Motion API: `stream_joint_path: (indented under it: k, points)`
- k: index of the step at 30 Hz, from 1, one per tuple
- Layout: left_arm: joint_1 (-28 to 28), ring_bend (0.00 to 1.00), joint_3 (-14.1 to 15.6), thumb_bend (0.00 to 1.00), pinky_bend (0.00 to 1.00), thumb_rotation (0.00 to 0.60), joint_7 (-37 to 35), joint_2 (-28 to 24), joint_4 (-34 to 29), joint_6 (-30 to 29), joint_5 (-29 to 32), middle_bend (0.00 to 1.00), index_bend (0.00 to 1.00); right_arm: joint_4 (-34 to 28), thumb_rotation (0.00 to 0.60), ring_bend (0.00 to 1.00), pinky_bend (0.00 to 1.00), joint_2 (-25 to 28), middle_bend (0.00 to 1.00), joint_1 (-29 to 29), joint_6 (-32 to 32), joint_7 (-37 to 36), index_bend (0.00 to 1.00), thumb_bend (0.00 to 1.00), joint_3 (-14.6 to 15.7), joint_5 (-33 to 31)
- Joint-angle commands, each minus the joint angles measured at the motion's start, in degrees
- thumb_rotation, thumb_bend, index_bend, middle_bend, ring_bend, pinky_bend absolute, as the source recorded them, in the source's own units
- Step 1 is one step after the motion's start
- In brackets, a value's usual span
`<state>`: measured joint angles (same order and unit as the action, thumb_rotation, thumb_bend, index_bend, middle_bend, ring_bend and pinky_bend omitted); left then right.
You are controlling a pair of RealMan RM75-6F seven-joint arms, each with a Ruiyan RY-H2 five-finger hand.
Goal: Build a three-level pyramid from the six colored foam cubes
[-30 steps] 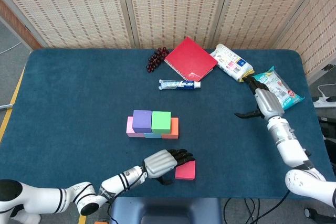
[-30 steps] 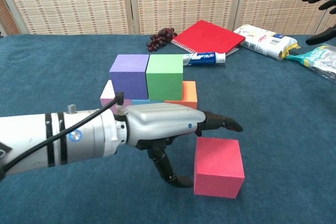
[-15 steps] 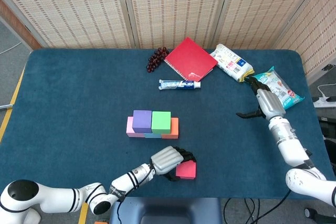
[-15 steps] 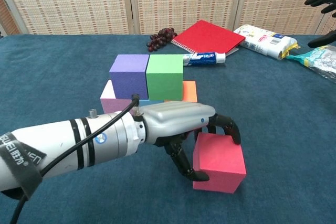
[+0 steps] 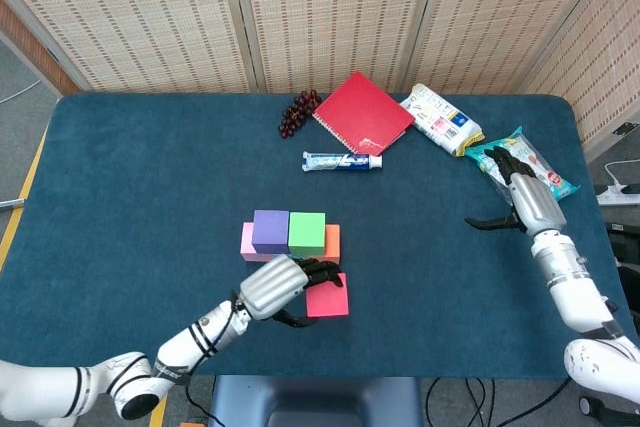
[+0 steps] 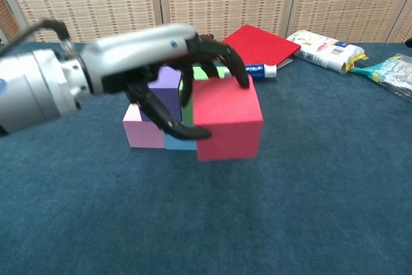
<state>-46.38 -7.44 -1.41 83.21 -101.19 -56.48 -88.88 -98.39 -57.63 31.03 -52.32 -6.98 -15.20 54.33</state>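
The blue tabletop [image 5: 150, 167] carries the build toward its near edge, a little left of centre: a bottom row of 3 cubes with the pink cube [image 5: 247, 242] at the left end, a light blue one [image 6: 179, 142] barely showing in the middle and the orange cube [image 5: 332, 241] at the right end. On that row sit the purple cube [image 5: 270, 230] and the green cube [image 5: 307, 232], side by side and touching, so 2 levels are done.

A second ago the red cube [image 5: 327, 300] lay flat near the front edge with the left robot hand [image 5: 275, 287] only reaching at it. Now that robot hand grips it, fingers over the top and thumb against its near side, and the cube is off the cloth and closer to the stack, just in front of it. I would judge this the last piece, needing to go up centred over the purple-green seam.

The right robot hand [image 5: 525, 197] has drifted toward the right edge, beside the snack packets [image 5: 530, 162], holding nothing with fingers loosely spread.

Along the far edge lie a red notebook [image 5: 362, 112], a toothpaste tube [image 5: 342, 160] and grapes [image 5: 298, 111].
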Motion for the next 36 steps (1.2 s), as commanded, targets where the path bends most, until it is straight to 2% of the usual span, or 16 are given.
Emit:
stream_joint_path:
  k: [1,7,11,16,20,27,36]
  points:
    - [1.0,0.44,-3.2,0.28,0.55,0.6,-3.4,-9.3,-5.5,-3.2,-1.1,0.45,0.41,-1.1,0.6,0.0,0.01,0.8,0.08,-0.7,-0.5,-0.2,0.0,0.19,0.2,0.5]
    - [-2.6,0.41,-7.3,0.29,0.52,0.6,-14.3,-15.4,-1.9,1.5,1.6,0.44,0.41,-3.5,0.6,0.0,0.01,1.8,0.08,-1.4,-1.9,0.8,0.0,0.19,0.3,0.0]
    - [-5.8,0.39,-7.5,0.29,0.48,0.6,-20.5,-16.0,4.1,6.2,1.4,0.43,0.41,-4.8,0.6,0.0,0.01,2.5,0.08,-1.7,-2.7,1.6,0.0,0.19,0.2,-1.0]
    - [-9.2,0.36,-6.0,0.29,0.41,0.6,-30.7,-14.7,11.7,9.5,-1.6,0.42,0.4,-6.2,0.6,0.0,0.01,3.5,0.08,-2.0,-3.7,2.6,0.0,0.19,-0.2,-2.5]
    - [-11.1,0.35,-4.7,0.29,0.39,0.6,-37.1,-13.4,16.8,9.5,-4.1,0.41,0.4,-7.0,0.6,0.0,0.01,3.8,0.08,-2.1,-4.4,3.4,0.0,0.19,-0.3,-3.7]
    - [-13.9,0.33,-1.3,0.29,0.37,0.6,-42.3,-12.0,23.6,8.4,-8.8,0.4,0.4,-7.8,0.6,0.0,0.01,3.6,0.08,-2.0,-5.1,4.7,0.0,0.19,-0.5,-5.4]
    - [-16.2,0.3,2.7,0.29,0.33,0.6,-48.0,-11.6,27.3,6.4,-12.4,0.39,0.4,-8.6,0.6,0.0,0.01,3.1,0.08,-2.0,-6.2,6.0,0.0,0.19,-0.5,-6.8]
